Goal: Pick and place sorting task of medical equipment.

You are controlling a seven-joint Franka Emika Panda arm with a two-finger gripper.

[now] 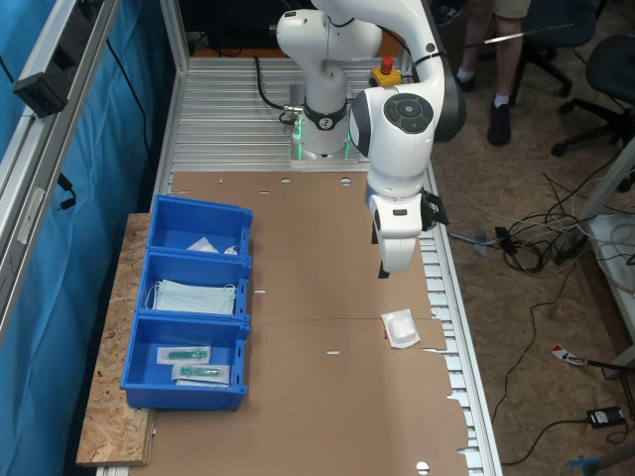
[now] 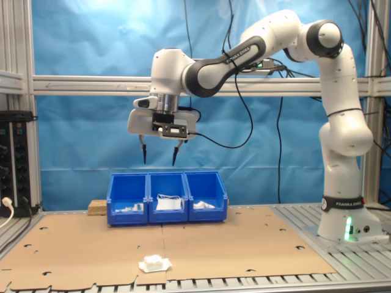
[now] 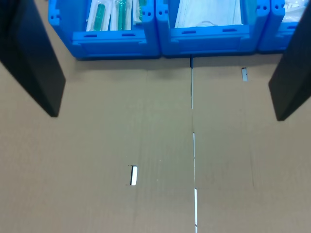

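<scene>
A small crinkled white packet, the medical equipment, lies on the brown cardboard close to the slotted table edge. My gripper hangs high above the cardboard, pointing down. It is open, with nothing between its black fingers. In the second exterior view the packet sits low and nearer the camera than the gripper, well apart from it. In the wrist view bare cardboard lies under my gripper.
A row of three blue bins stands at the far cardboard edge, holding white packets, pale-blue masks and teal sticks in wrappers. The arm's base stands on the metal table. A person's legs show beyond.
</scene>
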